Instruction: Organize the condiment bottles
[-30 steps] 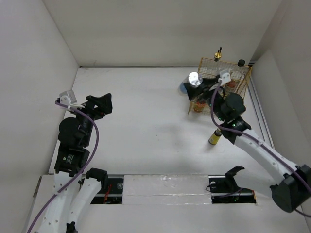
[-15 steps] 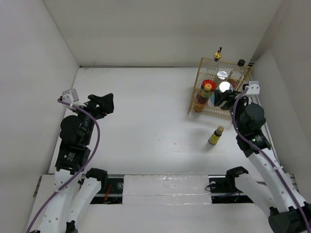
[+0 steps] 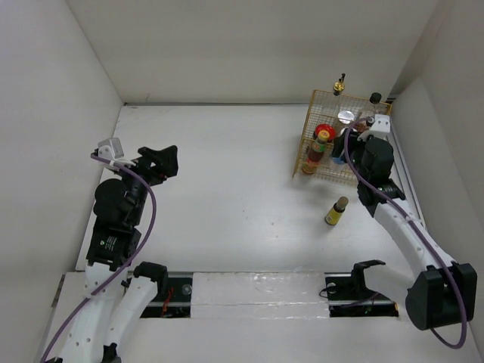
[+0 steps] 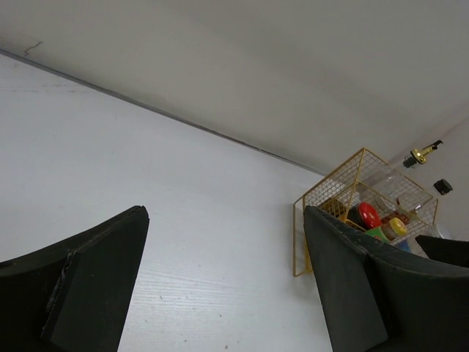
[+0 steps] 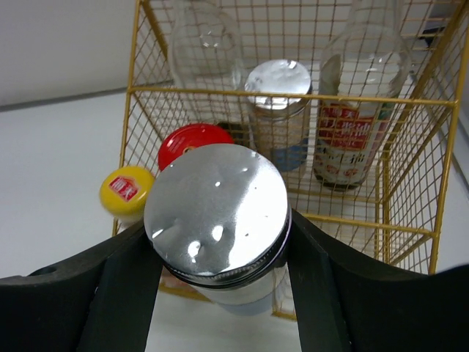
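Note:
My right gripper (image 5: pixel 220 242) is shut on a silver-lidded jar (image 5: pixel 216 209) and holds it at the near side of the gold wire basket (image 5: pixel 220 92). In the basket stand a red-lidded jar (image 5: pixel 192 139), a second silver-lidded jar (image 5: pixel 278 88), a red-labelled clear bottle (image 5: pixel 355 117) and another clear bottle (image 5: pixel 205 44). A yellow-capped bottle (image 5: pixel 126 188) shows at its left edge. From above, my right gripper (image 3: pixel 352 141) is over the basket (image 3: pixel 311 113) and hides part of the held jar. A small yellow-labelled bottle (image 3: pixel 336 212) stands on the table in front. My left gripper (image 3: pixel 159 160) is open and empty, far left.
The basket sits in the back right corner by the right wall (image 3: pixel 431 113). A gold-capped bottle top (image 3: pixel 340 82) and a black cap (image 3: pixel 375 97) stick up at its far side. The left wrist view shows the basket (image 4: pixel 322 194) far off across white table (image 4: pixel 183 183).
My right gripper has carried the silver-lidded jar from the basket's left front corner rightwards to the middle of the basket's near side. The left arm has not moved.

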Robot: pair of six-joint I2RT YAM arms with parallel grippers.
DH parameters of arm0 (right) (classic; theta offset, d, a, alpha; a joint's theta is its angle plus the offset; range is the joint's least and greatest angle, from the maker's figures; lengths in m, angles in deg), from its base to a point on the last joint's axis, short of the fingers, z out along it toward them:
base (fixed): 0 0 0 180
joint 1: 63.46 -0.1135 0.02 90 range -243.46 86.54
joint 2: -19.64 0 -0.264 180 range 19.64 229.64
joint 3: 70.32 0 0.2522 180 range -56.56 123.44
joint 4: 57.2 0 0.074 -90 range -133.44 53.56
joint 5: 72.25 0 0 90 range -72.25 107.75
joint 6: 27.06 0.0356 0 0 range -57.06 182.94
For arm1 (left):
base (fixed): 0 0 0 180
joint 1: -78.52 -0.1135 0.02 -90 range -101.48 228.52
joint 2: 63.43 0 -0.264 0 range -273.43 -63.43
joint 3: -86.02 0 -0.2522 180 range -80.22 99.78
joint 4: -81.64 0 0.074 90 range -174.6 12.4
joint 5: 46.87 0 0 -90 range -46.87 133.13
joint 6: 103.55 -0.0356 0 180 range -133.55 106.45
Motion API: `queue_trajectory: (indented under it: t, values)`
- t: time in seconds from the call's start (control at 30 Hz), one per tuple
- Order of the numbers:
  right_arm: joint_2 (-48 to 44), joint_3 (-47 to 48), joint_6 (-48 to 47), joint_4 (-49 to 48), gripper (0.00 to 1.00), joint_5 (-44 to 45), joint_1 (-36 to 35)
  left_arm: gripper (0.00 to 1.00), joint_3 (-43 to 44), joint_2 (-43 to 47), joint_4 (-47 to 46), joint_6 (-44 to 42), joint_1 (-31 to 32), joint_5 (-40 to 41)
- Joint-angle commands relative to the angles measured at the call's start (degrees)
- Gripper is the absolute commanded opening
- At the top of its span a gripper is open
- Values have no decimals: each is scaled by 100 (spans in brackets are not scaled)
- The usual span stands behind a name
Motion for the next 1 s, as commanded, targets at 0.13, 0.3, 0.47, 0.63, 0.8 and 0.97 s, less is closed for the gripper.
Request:
queue_trajectory:
  t: [0.13, 0.3, 0.47, 0.63, 0.8, 0.97]
  values:
    - [369, 460, 105, -1397, 37, -16, 286, 83, -24, -86, -328, -59, 45, -85]
    - [676, 118, 228, -1635, 37, 46, 339, 83, -24, -86, -328, -59, 45, -85]
    - [800, -348, 422, -1838, 39, 99, 339, 83, -24, -157, -328, -59, 45, -137]
    - [800, -700, 474, -1838, 43, 212, 164, 83, -24, -157, -328, -59, 45, -190]
    - [870, -753, 474, -1539, 49, 512, 93, 83, -24, -104, -381, -59, 45, -190]
    - [730, -753, 474, -1320, 78, 512, 40, 83, -24, -42, -381, -59, 45, -252]
